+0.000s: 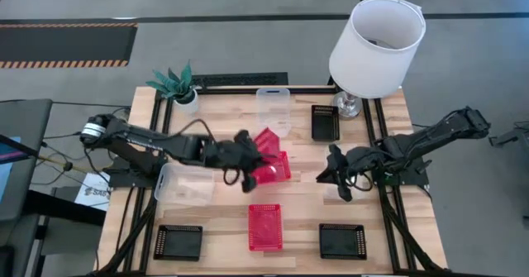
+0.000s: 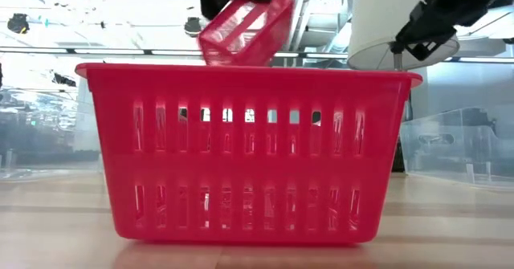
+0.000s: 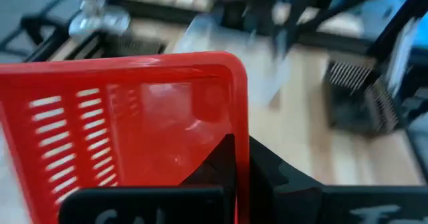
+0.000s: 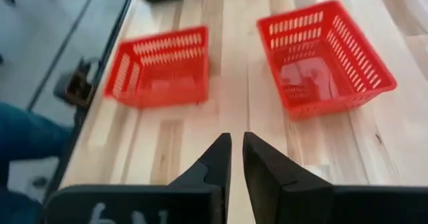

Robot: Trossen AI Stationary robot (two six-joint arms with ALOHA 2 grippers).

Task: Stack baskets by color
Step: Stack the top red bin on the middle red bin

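My left gripper (image 1: 248,159) is over the table's middle, shut on a red basket (image 1: 266,141) that hangs tilted in the air (image 2: 245,24). A second red basket (image 1: 279,171) rests on its bottom just beneath and beside it (image 4: 324,57). A third red basket (image 1: 264,226) stands near the front edge (image 2: 249,148). My right gripper (image 1: 329,174) hovers right of centre, pointing toward the red baskets. Its fingers (image 4: 237,144) stand a narrow gap apart with nothing between them. My left gripper holds the red basket by one wall next to a corner (image 3: 238,127). One finger (image 3: 217,167) is inside the basket and the other outside it. The fingers come from the table's left, slanting down. The basket is lifted clear and tilted.
Clear baskets stand at far centre (image 1: 274,107) and at the left (image 1: 183,184). Black baskets stand at far right of centre (image 1: 325,121), front left (image 1: 178,241) and front right (image 1: 343,241). A white lamp (image 1: 376,45) and a potted plant (image 1: 175,85) stand at the far edge.
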